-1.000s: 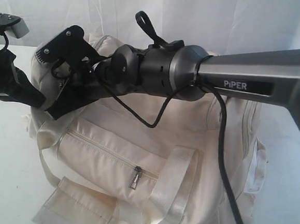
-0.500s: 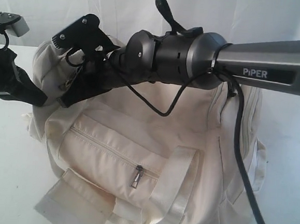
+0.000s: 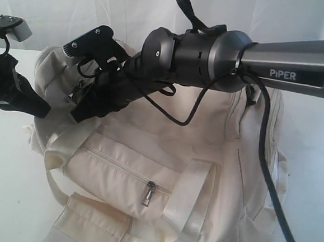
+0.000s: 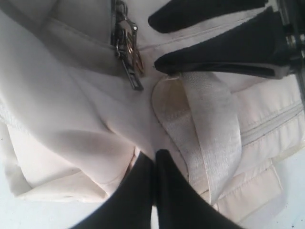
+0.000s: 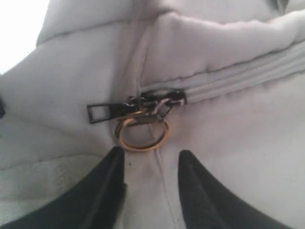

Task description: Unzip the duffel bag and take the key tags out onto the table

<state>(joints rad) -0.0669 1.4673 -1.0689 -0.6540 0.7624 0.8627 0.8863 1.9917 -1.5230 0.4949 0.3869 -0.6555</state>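
Note:
The cream duffel bag (image 3: 165, 155) lies on the white table (image 3: 0, 175). My right gripper (image 5: 151, 152) reaches across to the bag's left end and stands open. Its fingers (image 4: 214, 57) hold nothing between them, just short of a dark zip pull (image 5: 102, 112) and a gold ring (image 5: 143, 136) on the closed zip. My left gripper (image 4: 155, 160) is shut, its tips against a fold of the bag beside a webbing strap (image 4: 209, 124); whether cloth is pinched does not show. The key tags are out of view.
A front pocket with its own zip pull (image 3: 148, 194) faces the camera. A loose strap end (image 3: 89, 224) lies at the table's near edge. The right arm's cable (image 3: 269, 185) hangs over the bag. A white curtain (image 3: 76, 2) closes the back.
My right gripper has opened and let go of the zip pull, after moving to the right. The bag's left end and front strap shifted with it. The left gripper stayed put.

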